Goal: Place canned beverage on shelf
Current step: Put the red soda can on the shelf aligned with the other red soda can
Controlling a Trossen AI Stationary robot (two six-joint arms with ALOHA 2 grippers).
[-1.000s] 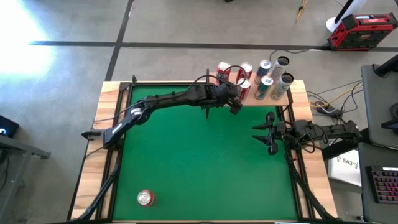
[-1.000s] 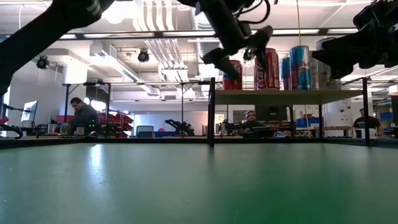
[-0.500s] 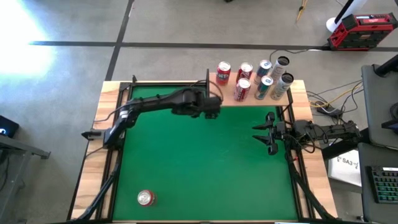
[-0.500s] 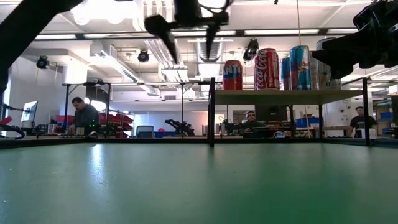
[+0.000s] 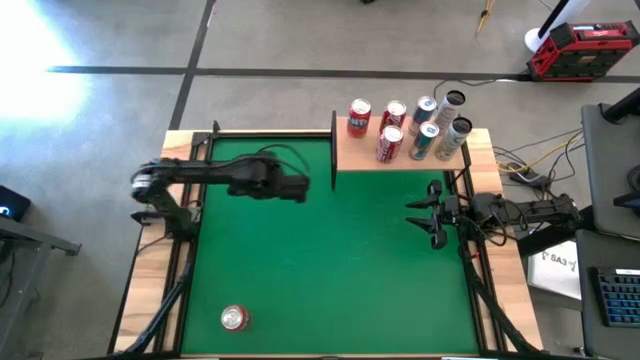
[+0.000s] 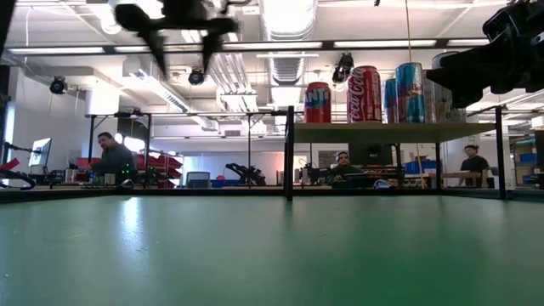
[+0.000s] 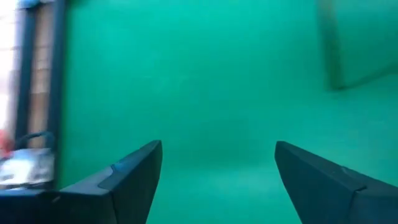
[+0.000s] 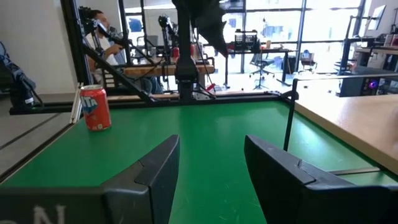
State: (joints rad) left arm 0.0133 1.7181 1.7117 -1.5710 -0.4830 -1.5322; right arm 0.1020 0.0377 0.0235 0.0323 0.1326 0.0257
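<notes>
Left hand (image 5: 300, 186), empty with fingers a little apart, has swung back from the shelf (image 5: 400, 155) over the green table (image 5: 330, 270), so I turn to the last can (image 5: 234, 318) near the front edge.

Legible in the low view: the white Coca-Cola script running up a red can (image 6: 366, 93) on the shelf (image 6: 391, 131), and white letters, seemingly "NT", on a blue band of the shorter red can (image 6: 318, 102) beside it. In the high view, "SA3" printed on a white sheet (image 5: 556, 264) right of the counter. Other can labels too small to read.
</notes>
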